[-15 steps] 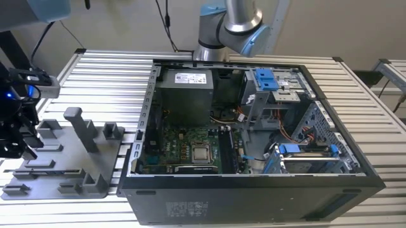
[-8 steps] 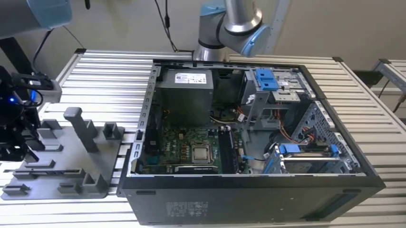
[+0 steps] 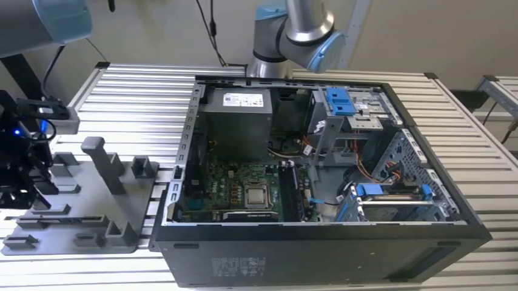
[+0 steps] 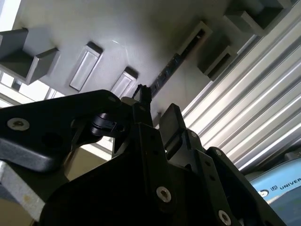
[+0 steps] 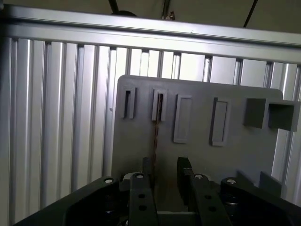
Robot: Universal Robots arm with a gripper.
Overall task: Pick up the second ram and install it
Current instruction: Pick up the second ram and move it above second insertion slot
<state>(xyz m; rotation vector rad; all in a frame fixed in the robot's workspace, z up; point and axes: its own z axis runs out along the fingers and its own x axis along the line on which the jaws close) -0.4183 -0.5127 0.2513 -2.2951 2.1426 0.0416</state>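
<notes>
Ram lined up in the gap of the open gripper [image 5: 164,175], not clamped.
In both wrist views the ram [image 5: 156,129] is seen edge-on on the tray [image 5: 207,155]. Its far end is seated in a slot and its long axis is run straight out of the gap, parallel to the fingers [image 5: 184,173]. It is set close to one finger and apart from the other, so nothing is held. In the exterior view the tray is placed at 9 o'clock from the case [image 3: 324,260].

The tray [image 3: 89,203] is grey, the ribbed surface [image 3: 130,97] silver, the end effector [image 5: 165,172] black, the computer case [image 3: 324,254] black with blue clips [image 3: 340,102].
</notes>
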